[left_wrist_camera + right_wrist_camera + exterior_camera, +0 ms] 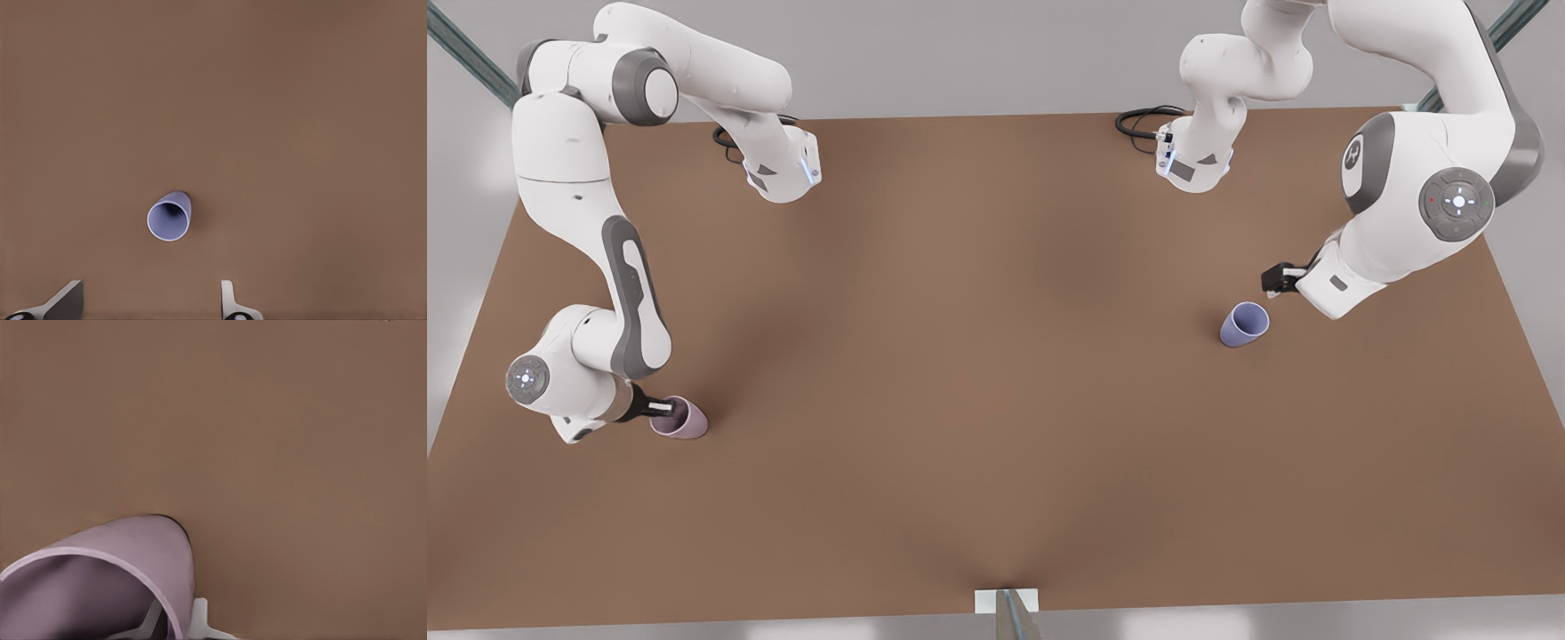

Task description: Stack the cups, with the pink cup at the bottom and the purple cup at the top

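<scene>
The pink cup [683,420] stands at the front view's left, near the table's front. My right gripper [665,410] reaches it from the side and is shut on its rim. In the right wrist view one finger [200,618] lies outside the pink cup's [120,553] wall and the other inside, with the right gripper [175,623] straddling the rim. The purple cup [1244,324] stands upright at the front view's right. My left gripper [1273,281] hovers just behind it, apart from it. It is open above the purple cup [169,216], the left gripper's [150,303] fingers spread wide.
The brown table [978,356] spans the whole scene, with wide bare room between the two cups. Black cables [1143,120] lie at the back edge by the arm bases. A small metal post [1009,609] stands at the middle of the front edge.
</scene>
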`<action>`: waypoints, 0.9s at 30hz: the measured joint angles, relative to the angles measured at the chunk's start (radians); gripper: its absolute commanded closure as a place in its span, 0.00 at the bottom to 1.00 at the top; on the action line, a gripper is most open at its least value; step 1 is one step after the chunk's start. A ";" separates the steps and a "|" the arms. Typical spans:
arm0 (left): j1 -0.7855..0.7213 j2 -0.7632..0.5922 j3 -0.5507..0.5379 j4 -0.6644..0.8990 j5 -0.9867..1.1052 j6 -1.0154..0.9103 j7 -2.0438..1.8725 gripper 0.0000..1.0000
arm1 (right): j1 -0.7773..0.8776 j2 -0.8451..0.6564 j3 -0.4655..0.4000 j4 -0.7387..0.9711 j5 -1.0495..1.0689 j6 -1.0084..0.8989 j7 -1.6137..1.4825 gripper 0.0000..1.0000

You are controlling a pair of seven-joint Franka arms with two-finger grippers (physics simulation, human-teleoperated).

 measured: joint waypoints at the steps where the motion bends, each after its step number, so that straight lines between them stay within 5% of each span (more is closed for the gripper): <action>1: 0.000 0.001 0.000 0.000 0.001 -0.002 0.000 0.00 | -0.001 0.000 0.000 0.002 -0.002 -0.003 -0.005 0.79; 9: 0.000 0.000 0.001 0.002 0.000 -0.009 0.003 0.00 | 0.007 -0.014 0.009 0.061 -0.005 -0.051 -0.032 0.79; 16: 0.000 0.005 0.001 0.001 -0.001 -0.011 0.004 0.00 | 0.071 -0.013 0.263 0.118 -0.006 -0.077 0.080 0.79; 20: 0.000 0.005 0.002 0.002 -0.001 -0.011 0.004 0.00 | 0.325 0.066 0.284 0.316 -0.010 -0.121 0.250 0.79; 27: -0.001 0.005 0.004 0.002 0.001 -0.010 0.005 0.00 | 0.795 0.443 0.216 0.963 -0.029 -0.212 0.557 0.79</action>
